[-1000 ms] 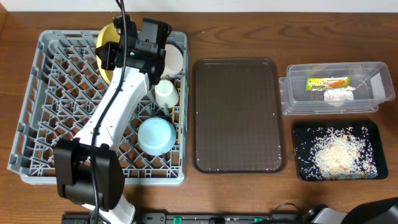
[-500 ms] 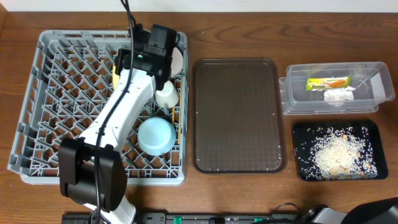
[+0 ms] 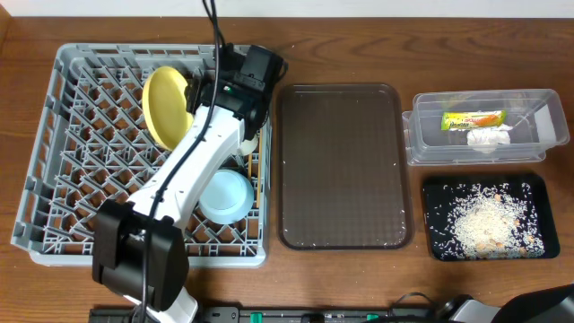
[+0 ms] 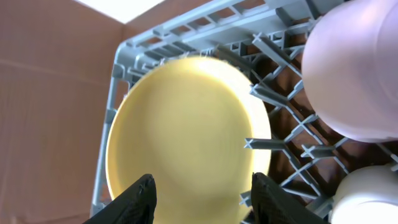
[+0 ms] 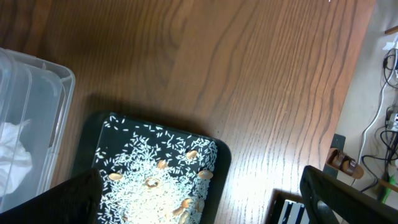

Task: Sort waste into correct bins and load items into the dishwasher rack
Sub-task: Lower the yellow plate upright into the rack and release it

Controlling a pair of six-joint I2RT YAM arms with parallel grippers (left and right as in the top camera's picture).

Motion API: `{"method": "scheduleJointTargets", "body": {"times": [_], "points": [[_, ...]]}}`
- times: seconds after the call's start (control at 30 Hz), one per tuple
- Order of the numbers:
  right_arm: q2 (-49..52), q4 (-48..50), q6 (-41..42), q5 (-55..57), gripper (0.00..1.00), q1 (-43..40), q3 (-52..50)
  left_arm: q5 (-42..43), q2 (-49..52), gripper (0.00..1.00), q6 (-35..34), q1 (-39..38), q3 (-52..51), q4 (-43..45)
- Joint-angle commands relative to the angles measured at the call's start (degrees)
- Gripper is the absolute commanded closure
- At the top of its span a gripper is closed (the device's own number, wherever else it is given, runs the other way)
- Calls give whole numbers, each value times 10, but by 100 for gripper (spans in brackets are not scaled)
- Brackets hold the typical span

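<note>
The yellow plate (image 3: 166, 106) (image 4: 186, 137) stands on edge among the pegs at the back of the grey dishwasher rack (image 3: 81, 179). My left gripper (image 3: 199, 97) (image 4: 203, 186) is just right of the plate, open, its fingers apart in front of the plate's face. A white bowl (image 4: 354, 68) and a pale cup (image 4: 370, 193) sit to its right. The blue bowl (image 3: 224, 195) and chopsticks (image 3: 261, 175) lie in the rack too. My right gripper (image 5: 205, 205) hangs open to the right of the black tray (image 5: 214, 165) of rice scraps (image 3: 484, 220).
A clear tub (image 3: 430, 144) at the back right holds the yellow-green wrapper (image 3: 473, 119) and the white tissue (image 3: 489, 137). A brown serving tray (image 3: 343, 166) lies between the rack and the bins. Bare wood shows right of the black tray in the right wrist view.
My left gripper has opened and shifted right along the rack's back, letting go of the yellow plate, which now stands uncovered among the pegs. The right side looks unchanged.
</note>
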Motion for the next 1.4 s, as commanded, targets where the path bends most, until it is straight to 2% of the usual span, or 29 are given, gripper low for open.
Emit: {"method": "scheduleJointTargets", "body": {"times": [0.0, 0.1, 0.23, 0.33, 0.4, 0.47, 0.57, 0.6, 0.83, 0.97, 1.23, 1.37], "points": [[-4, 0, 10, 6, 1, -3, 0, 49, -63, 48, -64, 31, 0, -4], [-4, 0, 10, 6, 1, -3, 0, 164, -108, 46, -82, 81, 0, -3], [-4, 0, 10, 6, 1, -3, 0, 361, -155, 40, -107, 191, 0, 5], [-4, -1, 10, 6, 1, -3, 0, 474, -156, 36, -107, 269, 0, 7], [-4, 0, 10, 6, 1, -3, 0, 516, -146, 36, -107, 314, 0, 6], [-4, 0, 10, 6, 1, -3, 0, 528, -131, 36, -107, 352, 0, 2], [-4, -1, 10, 6, 1, -3, 0, 527, -103, 58, -107, 395, 0, 3], [-4, 0, 10, 6, 1, -3, 0, 527, -91, 62, -107, 406, 0, 3], [-4, -1, 10, 6, 1, -3, 0, 544, -28, 78, -107, 419, 0, 14], [-4, 0, 10, 6, 1, -3, 0, 601, -25, 81, -107, 409, 0, 24], [-4, 0, 10, 6, 1, -3, 0, 743, -25, 81, -107, 383, 0, 31], [-4, 0, 10, 6, 1, -3, 0, 768, -25, 81, -107, 366, 0, 30]]}}
